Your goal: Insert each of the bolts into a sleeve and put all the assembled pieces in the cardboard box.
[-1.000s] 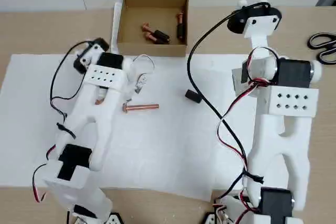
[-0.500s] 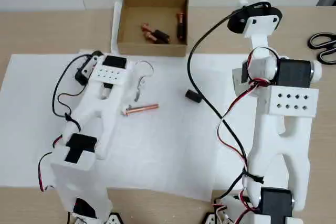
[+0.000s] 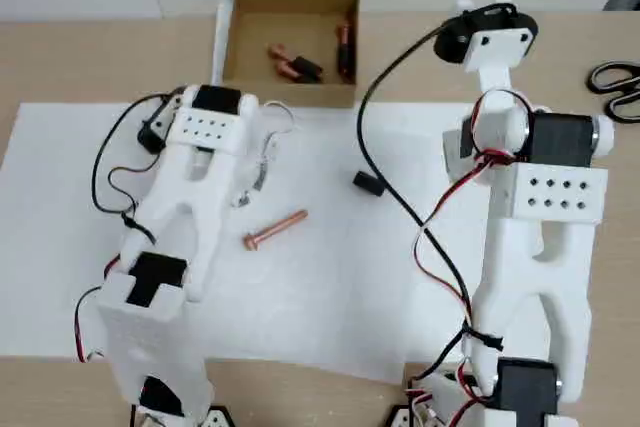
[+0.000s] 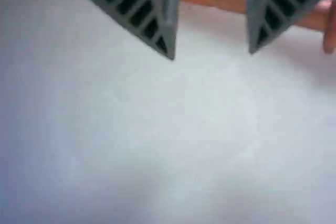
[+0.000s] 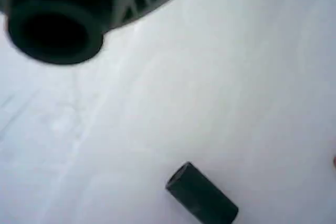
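The left pincer [image 4: 210,53] is wide open above the white sheet [image 3: 330,277]. The copper bolt [image 3: 274,230] lies loose on the sheet, just beside the fingertips. The right pincer [image 3: 464,143] appears clamped on a black sleeve [image 5: 55,34]. A second sleeve [image 3: 368,183] lies on the sheet nearby. The cardboard box [image 3: 290,94] on the table [image 3: 80,57] holds assembled pieces [image 3: 295,67].

Wooden table [image 3: 60,57] carries a white sheet [image 3: 330,287]; the cardboard box [image 3: 290,93] touches the sheet's far edge, scissors [image 3: 618,94] lie beyond its far right corner
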`<act>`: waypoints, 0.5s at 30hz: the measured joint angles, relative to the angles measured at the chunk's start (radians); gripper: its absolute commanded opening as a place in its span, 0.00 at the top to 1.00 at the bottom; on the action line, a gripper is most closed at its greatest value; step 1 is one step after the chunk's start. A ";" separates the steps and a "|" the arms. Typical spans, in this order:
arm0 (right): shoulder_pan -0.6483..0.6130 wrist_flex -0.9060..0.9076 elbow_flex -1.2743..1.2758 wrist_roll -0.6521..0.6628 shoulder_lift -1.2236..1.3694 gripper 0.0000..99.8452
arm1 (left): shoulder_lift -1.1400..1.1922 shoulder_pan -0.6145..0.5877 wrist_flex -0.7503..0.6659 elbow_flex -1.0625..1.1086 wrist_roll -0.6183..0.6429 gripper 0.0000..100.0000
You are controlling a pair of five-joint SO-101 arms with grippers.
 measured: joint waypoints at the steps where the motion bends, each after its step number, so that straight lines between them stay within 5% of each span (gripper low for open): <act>1: 0.000 0.000 0.000 0.000 0.000 1.00 | 0.002 0.014 0.015 0.000 0.000 0.91; 9: 0.000 0.000 0.000 0.000 0.000 1.00 | 0.002 0.112 0.074 -0.002 0.003 0.91; 15: 0.000 0.000 0.000 0.000 0.000 1.00 | 0.002 0.112 0.080 -0.002 0.126 0.91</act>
